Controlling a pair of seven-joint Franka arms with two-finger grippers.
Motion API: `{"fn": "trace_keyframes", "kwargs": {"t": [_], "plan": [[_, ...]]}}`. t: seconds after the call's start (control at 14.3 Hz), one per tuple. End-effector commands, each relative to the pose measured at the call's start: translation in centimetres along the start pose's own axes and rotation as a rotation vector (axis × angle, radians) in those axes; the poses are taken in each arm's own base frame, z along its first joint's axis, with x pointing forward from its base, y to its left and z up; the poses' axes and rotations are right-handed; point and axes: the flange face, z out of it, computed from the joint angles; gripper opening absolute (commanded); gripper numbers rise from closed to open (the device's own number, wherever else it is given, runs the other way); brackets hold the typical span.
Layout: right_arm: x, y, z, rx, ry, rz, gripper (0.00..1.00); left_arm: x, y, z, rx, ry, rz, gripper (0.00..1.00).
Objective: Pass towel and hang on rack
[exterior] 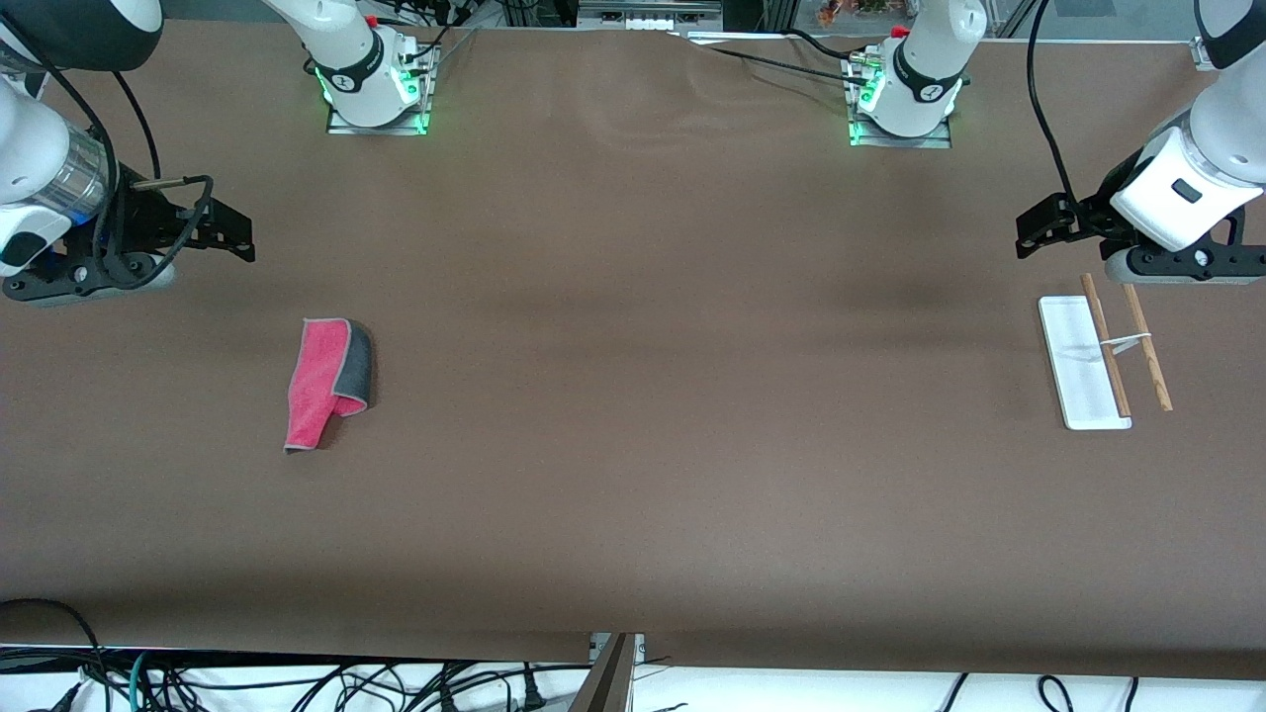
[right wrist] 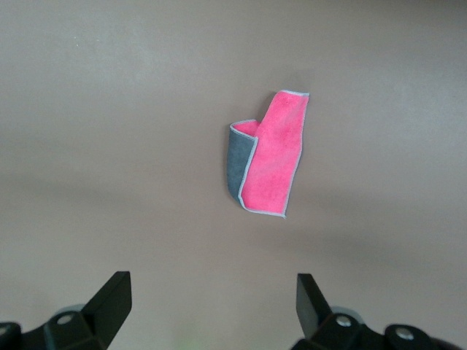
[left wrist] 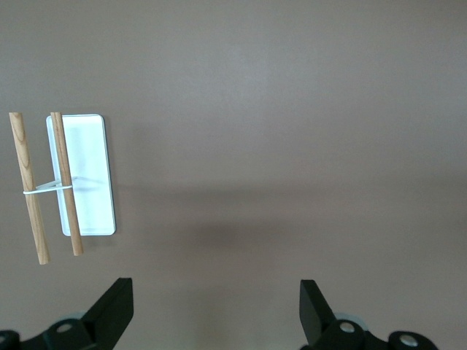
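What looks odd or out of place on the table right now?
The towel lies crumpled, one edge folded over to show its dark grey face. The rack stands at the left arm's end of the table with nothing on it. Both end effectors, left and right, are open and empty.

you are looking at a robotics lab, not a home. the worktop (exterior: 633, 396) is wearing a plain brown cover with a towel and a rack on it. two white arm bases (exterior: 374, 74) are sitting bolted on metal plates along its edge farthest from the front camera, glowing green at their feet. black cables (exterior: 297, 682) are lying tangled below the edge nearest the front camera, and more are trailing from the arms. metal framing (exterior: 648, 15) is showing between the bases.
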Motion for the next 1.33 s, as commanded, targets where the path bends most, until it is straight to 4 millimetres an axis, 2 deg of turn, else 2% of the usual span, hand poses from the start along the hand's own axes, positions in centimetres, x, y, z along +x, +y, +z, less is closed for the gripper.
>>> {"fn": "trace_keyframes", "kwargs": {"t": [0.0, 0.35, 0.63, 0.7, 0.98, 1.12, 1.26], "plan": [[-0.2, -0.1, -0.3, -0.015, -0.004, 0.002, 1.0, 0.3, -0.1, -0.6, -0.004, -0.007, -0.002, 1.0], [-0.2, -0.2, -0.3, -0.015, -0.002, 0.005, 1.0, 0.3, -0.2, -0.6, -0.004, -0.007, -0.004, 1.0], [1.1, 0.0, 2.4, -0.013, -0.033, 0.011, 1.0, 0.3, -0.2, -0.5, -0.004, -0.008, -0.004, 1.0], [1.4, 0.0, 4.2, -0.015, -0.024, 0.01, 1.0, 0.3, -0.2, -0.6, -0.004, -0.007, -0.004, 1.0], [2.8, 0.2, 16.5, -0.015, 0.03, 0.008, 1.0, 0.4, -0.4, -0.5, -0.004, -0.008, -0.008, 1.0], [4.5, 0.5, 21.4, -0.008, 0.032, 0.017, 1.0, 0.3, -0.3, -0.6, -0.005, -0.007, -0.007, 1.0], [5.6, 0.5, 25.4, -0.005, 0.035, 0.054, 1.0, 0.3, -0.4, -0.6, -0.004, -0.007, -0.008, 1.0]]}}
